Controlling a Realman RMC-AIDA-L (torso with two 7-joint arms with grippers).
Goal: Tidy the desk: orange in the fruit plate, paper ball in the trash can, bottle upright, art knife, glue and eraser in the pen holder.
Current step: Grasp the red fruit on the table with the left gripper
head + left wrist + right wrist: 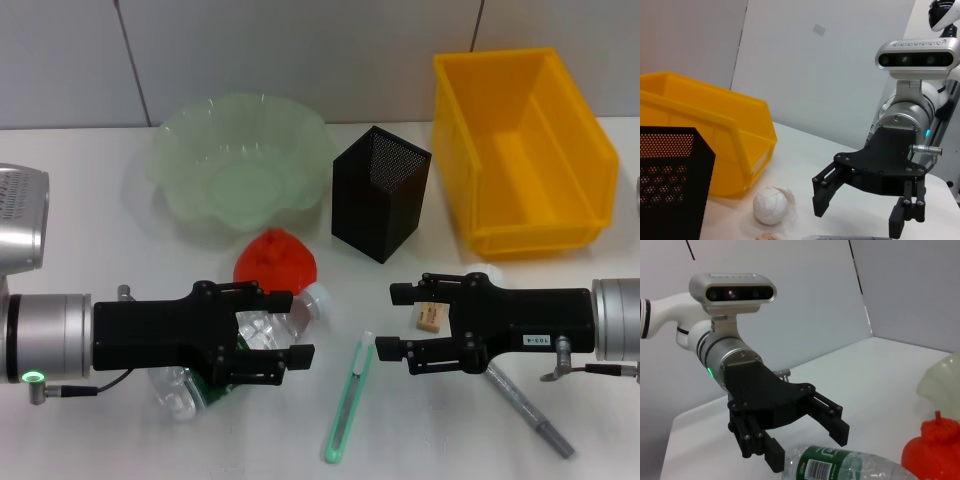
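Two claws were open and low over the desk: left claw (290, 333) hovered above the lying bottle (262, 345); right claw (392, 320) hovered beside the eraser (432, 318).

Little readable text. Small white sticker w/ black digits on the right gripper (392, 318) housing, at about 4 o'clock from the black mesh pen holder (381, 192) in head view; digits look upside down, roughly "103-4", not certain. In right wrist view, the lying bottle (850, 467) has a green label w/ a white barcode panel; bars visible, numbers under them too small to read. No other legible text or brand names.
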